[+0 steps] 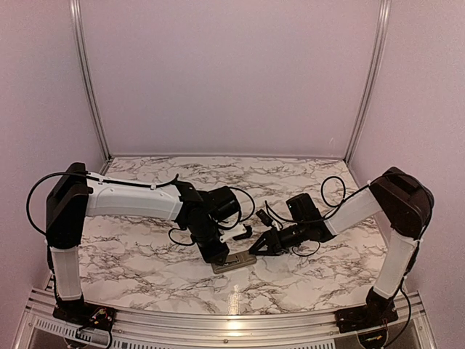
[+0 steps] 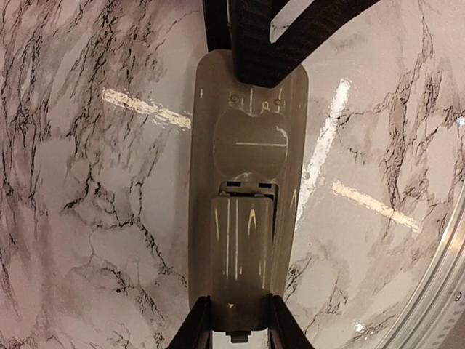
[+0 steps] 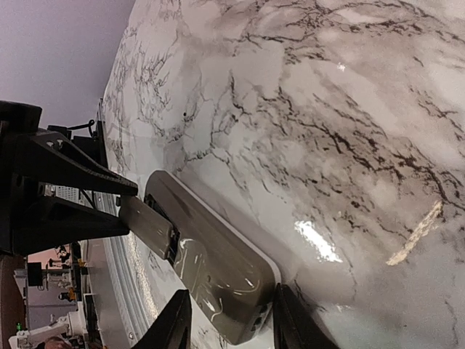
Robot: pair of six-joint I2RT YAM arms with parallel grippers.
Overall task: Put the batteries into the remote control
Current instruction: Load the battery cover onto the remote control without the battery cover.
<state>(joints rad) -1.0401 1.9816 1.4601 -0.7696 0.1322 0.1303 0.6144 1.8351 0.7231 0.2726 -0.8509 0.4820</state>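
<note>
The remote control (image 1: 235,262) lies on the table (image 1: 138,273) between the left gripper (image 1: 220,255) and right gripper (image 1: 259,248), each at 1 end.

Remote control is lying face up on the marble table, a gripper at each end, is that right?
No: the remote control lies back up on the marble table, with its tan-grey back and battery cover showing, as the left wrist view shows. The left gripper and right gripper are at its ends.

I see a white marble tabletop (image 1: 145,269) veined in black, with pale lilac walls (image 1: 232,73) behind it and a metal rail (image 1: 218,323) along its near edge.
</note>
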